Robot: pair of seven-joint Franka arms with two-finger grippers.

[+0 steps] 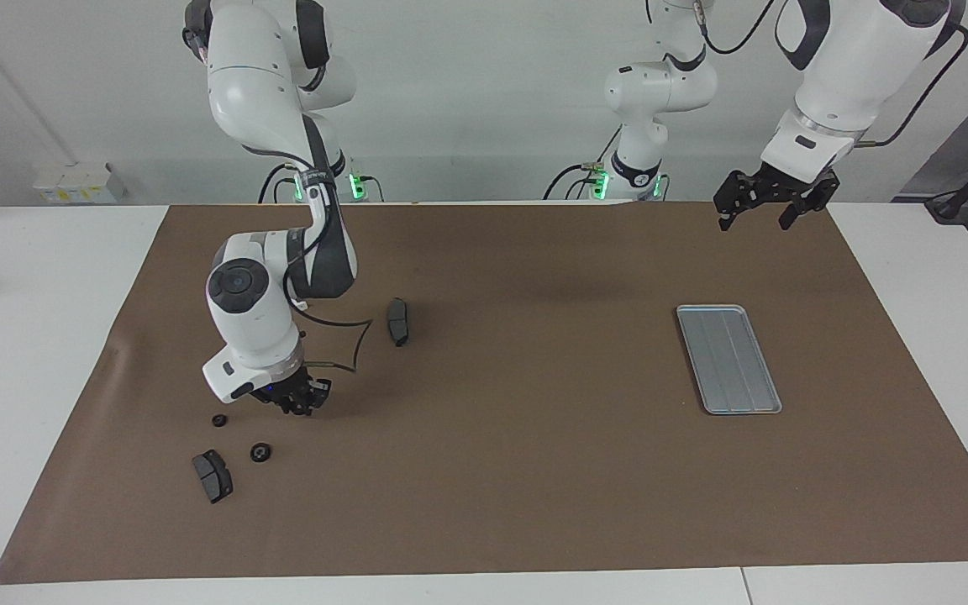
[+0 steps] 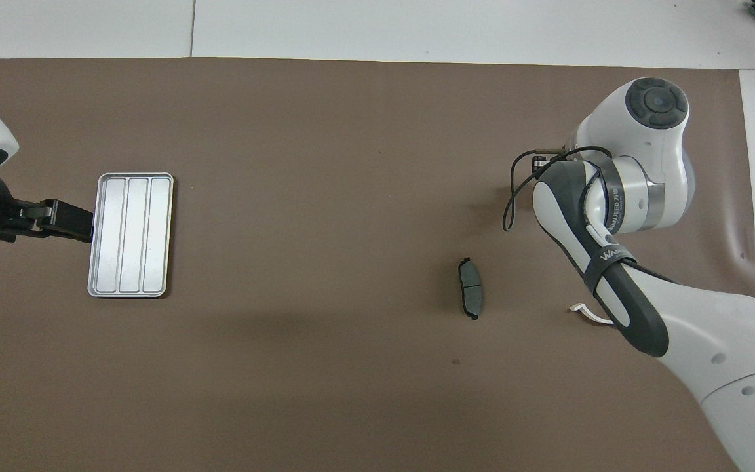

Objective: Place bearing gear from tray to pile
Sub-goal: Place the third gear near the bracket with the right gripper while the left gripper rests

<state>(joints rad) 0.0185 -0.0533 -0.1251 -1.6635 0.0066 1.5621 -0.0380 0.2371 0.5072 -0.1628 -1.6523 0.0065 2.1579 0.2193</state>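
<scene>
Ridged metal tray [image 1: 728,359], round black gears [image 1: 260,452]

Grey lettering runs along the dark band of the right arm [image 2: 603,255], right of frame; I can't make it out.

The tray [image 2: 130,235] lies flat on the brown mat [image 2: 325,164] toward the left arm's end of the table, holding nothing. The left gripper [image 2: 66,219] hangs at the tray's edge. A dark brake pad [image 2: 470,288] lies alone mid-mat. The right arm [image 2: 620,216] covers the mat near its own end, with a sliver of white bracket [image 2: 587,311] showing beside it.
</scene>
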